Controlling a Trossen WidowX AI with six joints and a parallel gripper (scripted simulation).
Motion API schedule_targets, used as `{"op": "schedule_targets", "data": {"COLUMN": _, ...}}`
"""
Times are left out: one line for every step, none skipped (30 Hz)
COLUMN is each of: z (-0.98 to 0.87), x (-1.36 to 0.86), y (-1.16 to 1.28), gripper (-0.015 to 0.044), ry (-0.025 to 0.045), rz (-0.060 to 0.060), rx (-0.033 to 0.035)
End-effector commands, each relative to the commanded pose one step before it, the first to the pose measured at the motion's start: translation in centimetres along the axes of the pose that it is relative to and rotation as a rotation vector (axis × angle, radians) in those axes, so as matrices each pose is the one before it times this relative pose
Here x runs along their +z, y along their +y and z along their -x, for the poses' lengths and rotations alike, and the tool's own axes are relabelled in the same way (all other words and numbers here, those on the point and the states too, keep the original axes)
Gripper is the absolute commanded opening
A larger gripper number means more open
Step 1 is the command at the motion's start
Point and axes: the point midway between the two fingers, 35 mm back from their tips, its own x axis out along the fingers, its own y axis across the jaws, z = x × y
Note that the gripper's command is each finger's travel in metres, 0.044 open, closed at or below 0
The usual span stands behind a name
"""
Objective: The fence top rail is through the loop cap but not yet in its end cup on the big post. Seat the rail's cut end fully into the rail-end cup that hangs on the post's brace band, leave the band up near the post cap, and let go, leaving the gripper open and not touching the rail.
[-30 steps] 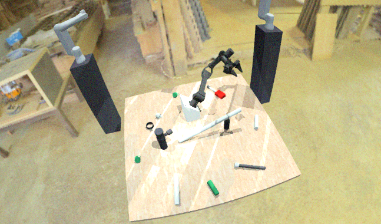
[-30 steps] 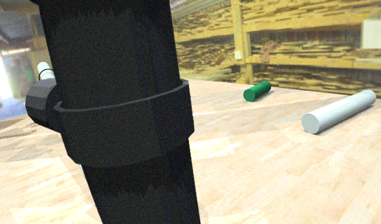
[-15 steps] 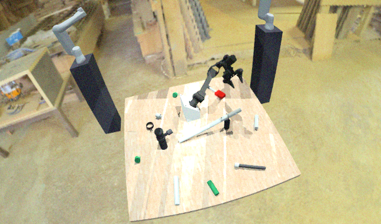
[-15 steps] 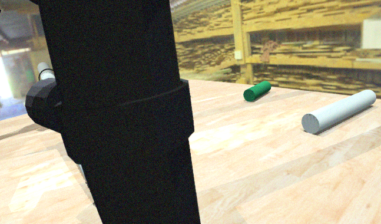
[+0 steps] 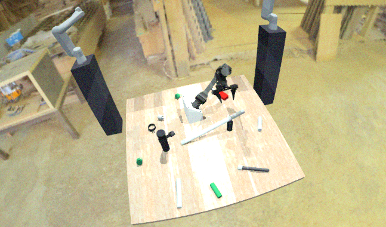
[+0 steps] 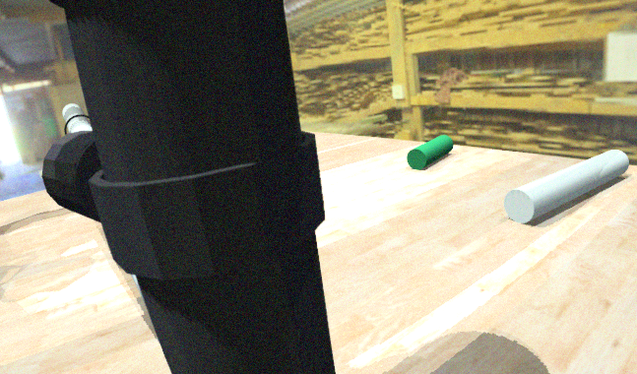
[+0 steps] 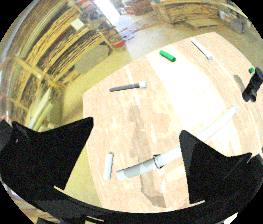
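Seen from above, with twelve at the top of the view, the pale top rail (image 5: 209, 129) (image 6: 71, 110) (image 7: 222, 125) runs slantwise from eight to two, passing through the loop cap on the short black post (image 5: 229, 126), its lower-left end outside the rail-end cup (image 5: 171, 134) (image 6: 67, 172). That cup sits on the brace band (image 6: 154, 221) of the big post (image 5: 164, 143) (image 6: 183, 98) (image 7: 254, 82), toward nine from the rail. The gripper (image 5: 227, 100) (image 7: 138, 128) is at one o'clock, fingers spread apart with nothing between them, clear of the rail; a red item (image 5: 224, 95) shows behind it. The tabletop (image 5: 206, 161) (image 6: 429, 276) (image 7: 132, 112) is pale, blond wood in strips, crossed by bright patches and soft shadows. On it lie a short white rod (image 5: 259, 123) (image 7: 109, 166) at three, a dark rod with a white end (image 5: 255, 169) (image 7: 127, 88) near four, a green rod (image 5: 216, 190) (image 6: 429, 153) (image 7: 167, 55) at six and a longer white rod (image 5: 179, 194) (image 6: 567, 187) (image 7: 202, 50) near seven. Around the table spreads a dusty yellow-brown workshop floor, with dark pedestals at ten (image 5: 97, 98) and one (image 5: 269, 66), a wooden bench (image 5: 42, 74) at ten, and leaning timber toward twelve.
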Motion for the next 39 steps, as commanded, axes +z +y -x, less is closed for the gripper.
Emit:
{"op": "schedule_targets", "data": {"z": -2.610, "x": 3.958, "y": -5.478, "gripper": 0.0440, "ry": 0.01643, "rz": 0.1173, "rx": -0.10437}}
{"op": "schedule_targets", "data": {"z": -0.449, "x": 0.440, "y": -0.970, "gripper": 0.0440, "ry": 0.00636, "rz": 0.0201, "rx": -0.01448}}
{"op": "schedule_targets", "data": {"z": -0.445, "x": 0.382, "y": -0.985, "gripper": 0.0440, "ry": 0.00723, "rz": 0.0200, "rx": -0.01381}}
{"op": "schedule_targets", "data": {"z": -0.443, "x": 0.325, "y": -1.000, "gripper": 0.0440, "ry": 0.00809, "rz": 0.0200, "rx": -0.01315}}
{"op": "schedule_targets", "data": {"z": -0.441, "x": 0.268, "y": -1.013, "gripper": 0.0440, "ry": 0.00892, "rz": 0.0200, "rx": -0.01244}}
{"op": "schedule_targets", "data": {"z": -0.439, "x": 0.209, "y": -1.021, "gripper": 0.0440, "ry": 0.00969, "rz": 0.0200, "rx": -0.01166}}
{"op": "schedule_targets", "data": {"z": -0.438, "x": 0.150, "y": -1.027, "gripper": 0.0440, "ry": 0.01044, "rz": 0.0201, "rx": -0.01085}}
{"op": "schedule_targets", "data": {"z": -0.438, "x": 0.090, "y": -1.031, "gripper": 0.0440, "ry": 0.01116, "rz": 0.0201, "rx": -0.01000}}
{"op": "schedule_targets", "data": {"z": -0.436, "x": 0.030, "y": -1.026, "gripper": 0.0440, "ry": 0.01178, "rz": 0.0201, "rx": -0.00905}}
{"op": "schedule_targets", "data": {"z": -0.433, "x": -0.029, "y": -1.015, "gripper": 0.0440, "ry": 0.01232, "rz": 0.0201, "rx": -0.00805}}
{"op": "schedule_targets", "data": {"z": -0.432, "x": -0.087, "y": -1.004, "gripper": 0.0440, "ry": 0.01282, "rz": 0.0201, "rx": -0.00704}}
{"op": "schedule_targets", "data": {"z": -0.431, "x": -0.145, "y": -0.989, "gripper": 0.0440, "ry": 0.01327, "rz": 0.0202, "rx": -0.00600}}
{"op": "schedule_targets", "data": {"z": -0.432, "x": -0.202, "y": -0.974, "gripper": 0.0440, "ry": 0.01370, "rz": 0.0203, "rx": -0.00494}}
{"op": "schedule_targets", "data": {"z": -0.432, "x": -0.257, "y": -0.952, "gripper": 0.0440, "ry": 0.01402, "rz": 0.0203, "rx": -0.00383}}
{"op": "schedule_targets", "data": {"z": -0.431, "x": -0.311, "y": -0.926, "gripper": 0.0440, "ry": 0.01426, "rz": 0.0204, "rx": -0.00270}}
{"op": "schedule_targets", "data": {"z": -0.432, "x": -0.363, "y": -0.898, "gripper": 0.0440, "ry": 0.01446, "rz": 0.0205, "rx": -0.00155}}
{"op": "schedule_targets", "data": {"z": -0.433, "x": -0.413, "y": -0.866, "gripper": 0.0440, "ry": 0.01457, "rz": 0.0206, "rx": -0.00038}}
{"op": "schedule_targets", "data": {"z": -0.433, "x": -0.460, "y": -0.830, "gripper": 0.0440, "ry": 0.01459, "rz": 0.0207, "rx": 0.00080}}
{"op": "schedule_targets", "data": {"z": -0.434, "x": -0.505, "y": -0.792, "gripper": 0.0440, "ry": 0.01456, "rz": 0.0208, "rx": 0.00198}}
{"op": "schedule_targets", "data": {"z": -0.177, "x": -0.219, "y": -0.309, "gripper": 0.0440, "ry": 0.00588, "rz": 0.0085, "rx": 0.00114}}
{"op": "schedule_targets", "data": {"z": -0.067, "x": -0.084, "y": -0.114, "gripper": 0.0440, "ry": 0.00221, "rz": 0.0032, "rx": 0.00048}}
{"op": "schedule_targets", "data": {"z": 0.000, "x": 0.000, "y": 0.000, "gripper": 0.0440, "ry": 0.00000, "rz": 0.0000, "rx": 0.00000}}
{"op": "schedule_targets", "data": {"z": 0.000, "x": 0.000, "y": 0.000, "gripper": 0.0440, "ry": 0.00000, "rz": 0.0000, "rx": 0.00000}}
{"op": "schedule_targets", "data": {"z": 0.000, "x": 0.000, "y": 0.000, "gripper": 0.0440, "ry": 0.00000, "rz": 0.0000, "rx": 0.00000}}
{"op": "schedule_targets", "data": {"z": 0.000, "x": 0.000, "y": 0.000, "gripper": 0.0440, "ry": 0.00000, "rz": 0.0000, "rx": 0.00000}}
{"op": "schedule_targets", "data": {"z": 0.000, "x": 0.000, "y": 0.000, "gripper": 0.0440, "ry": 0.00000, "rz": 0.0000, "rx": 0.00000}}
{"op": "schedule_targets", "data": {"z": 0.000, "x": 0.000, "y": 0.000, "gripper": 0.0440, "ry": 0.00000, "rz": 0.0000, "rx": 0.00000}}
{"op": "schedule_targets", "data": {"z": 0.000, "x": 0.000, "y": 0.000, "gripper": 0.0440, "ry": 0.00000, "rz": 0.0000, "rx": 0.00000}}
{"op": "schedule_targets", "data": {"z": 0.005, "x": 0.041, "y": -0.095, "gripper": 0.0440, "ry": 0.00112, "rz": 0.0125, "rx": 0.00051}}
{"op": "schedule_targets", "data": {"z": 0.010, "x": 0.080, "y": -0.193, "gripper": 0.0440, "ry": 0.00224, "rz": 0.0252, "rx": 0.00111}}
{"op": "schedule_targets", "data": {"z": 0.013, "x": 0.105, "y": -0.286, "gripper": 0.0440, "ry": 0.00317, "rz": 0.0366, "rx": 0.00177}}
{"op": "schedule_targets", "data": {"z": 0.016, "x": 0.118, "y": -0.393, "gripper": 0.0440, "ry": 0.00376, "rz": 0.0481, "rx": 0.00254}}
{"op": "schedule_targets", "data": {"z": 0.017, "x": 0.114, "y": -0.490, "gripper": 0.0440, "ry": 0.00469, "rz": 0.0599, "rx": 0.00371}}
{"op": "schedule_targets", "data": {"z": 0.016, "x": 0.085, "y": -0.592, "gripper": 0.0440, "ry": 0.00506, "rz": 0.0707, "rx": 0.00498}}
{"op": "schedule_targets", "data": {"z": 0.012, "x": 0.028, "y": -0.649, "gripper": 0.0440, "ry": 0.00481, "rz": 0.0762, "rx": 0.00602}}
{"op": "schedule_targets", "data": {"z": 0.008, "x": -0.042, "y": -0.663, "gripper": 0.0440, "ry": 0.00411, "rz": 0.0773, "rx": 0.00673}}
{"op": "schedule_targets", "data": {"z": 0.003, "x": -0.116, "y": -0.666, "gripper": 0.0440, "ry": 0.00333, "rz": 0.0774, "rx": 0.00713}}
{"op": "schedule_targets", "data": {"z": -0.002, "x": -0.186, "y": -0.650, "gripper": 0.0440, "ry": 0.00237, "rz": 0.0775, "rx": 0.00771}}
{"op": "schedule_targets", "data": {"z": -0.007, "x": -0.257, "y": -0.633, "gripper": 0.0440, "ry": 0.00145, "rz": 0.0776, "rx": 0.00796}}
